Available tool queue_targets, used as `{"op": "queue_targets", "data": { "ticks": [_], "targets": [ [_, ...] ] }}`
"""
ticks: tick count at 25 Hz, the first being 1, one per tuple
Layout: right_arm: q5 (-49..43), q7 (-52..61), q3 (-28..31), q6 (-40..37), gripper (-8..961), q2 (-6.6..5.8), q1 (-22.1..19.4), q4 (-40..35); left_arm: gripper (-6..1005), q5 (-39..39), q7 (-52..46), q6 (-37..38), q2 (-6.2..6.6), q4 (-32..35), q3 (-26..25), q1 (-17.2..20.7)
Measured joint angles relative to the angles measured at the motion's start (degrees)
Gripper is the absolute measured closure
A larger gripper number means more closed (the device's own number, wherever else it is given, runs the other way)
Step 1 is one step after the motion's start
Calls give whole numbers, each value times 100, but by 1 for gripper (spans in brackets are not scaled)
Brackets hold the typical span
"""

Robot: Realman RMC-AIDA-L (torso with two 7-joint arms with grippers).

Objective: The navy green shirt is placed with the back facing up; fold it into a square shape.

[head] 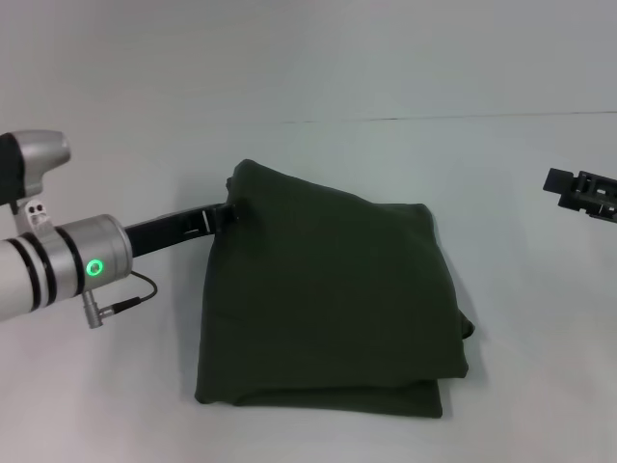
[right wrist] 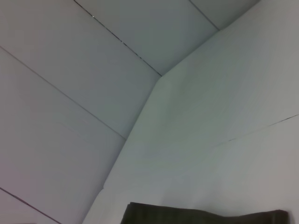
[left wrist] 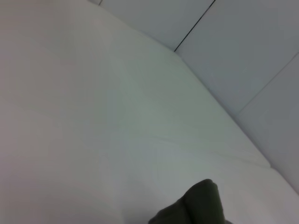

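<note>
**Folded shirt on a white table, left gripper at its far-left corner**

The left arm (head: 58, 265) enters from 9 o'clock in the head view, silver with black bands and a green light ring. Its black left gripper (head: 229, 210) reaches to the far-left corner of the navy green shirt (head: 328, 299) and meets the cloth there; whether its fingers are spread or pinching the fabric cannot be told, since the tips sit right at the fold.

The shirt lies at the centre of the white table (head: 116, 405), folded in layers into a rough, slightly skewed rectangle, plain side up, with stacked edges showing along the near side at 6 o'clock.

At 3 o'clock the right gripper (head: 586, 193) hangs well apart from the shirt, only partly in frame; its fingers' spread cannot be told.

The table is pale and bare around the cloth, and a thin dark seam crosses it beyond the shirt at 12 o'clock.

The left wrist view adds a raised dark bump of shirt (left wrist: 198, 207) against white surface and seamed wall panels. The right wrist view shows a flat strip of the shirt's edge (right wrist: 201, 217) below panelled walls meeting at a corner.
</note>
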Motion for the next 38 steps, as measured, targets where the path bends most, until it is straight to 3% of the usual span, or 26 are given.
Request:
{"op": "queue_targets", "data": {
  "ticks": [7,10,16,20,25,33,38],
  "targets": [
    [-2,-7,15,-24,64,0,-8,0,918,-100,-128,-26,-37,267,0,236],
    [-1,-12,25,-30,69,0,-8,0,711,-102,-157,-67,-38,302,1,299],
    [4,-53,54,-55,68,0,-9,0,478,-158,-162,-13,-49,678,-179,636],
    [18,-435,130,-412,66,20,-15,-1,294,-352,-118,908,-49,1194,-354,1027],
    [33,-1658,160,-1441,63,202,46,-28,189,-553,650,3767,-65,1624,-434,1365],
    [8,-3149,71,-2117,58,604,135,-298,86,-521,1619,4999,-71,1690,-455,1591],
    [-13,-3489,-293,-2144,47,736,152,-301,89,-414,2150,5244,-103,1699,-449,1850]
  ]
}}
